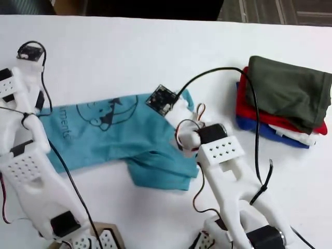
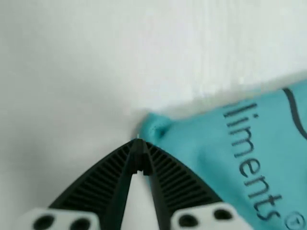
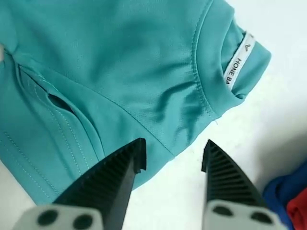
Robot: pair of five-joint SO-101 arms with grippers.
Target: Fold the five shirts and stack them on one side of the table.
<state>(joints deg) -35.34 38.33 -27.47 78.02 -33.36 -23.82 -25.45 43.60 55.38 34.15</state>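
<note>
A teal shirt (image 1: 114, 135) lies partly folded across the middle of the white table (image 1: 129, 52), its printed side up. My left gripper (image 2: 139, 151) is shut, its tips touching the bunched corner of the teal shirt (image 2: 230, 153) at the shirt's left end; I see no cloth between them. My right gripper (image 3: 173, 155) hangs open just above the collar edge of the teal shirt (image 3: 120, 72), near the white neck label (image 3: 236, 67). In the high view the right gripper (image 1: 180, 110) sits at the shirt's right end.
A stack of folded shirts stands at the table's right side: olive green (image 1: 290, 91) on top, then red (image 1: 249, 111), white (image 1: 295, 136) and blue (image 1: 254, 126). Black cables (image 1: 218, 72) loop over both arms. Bare table stretches behind the teal shirt.
</note>
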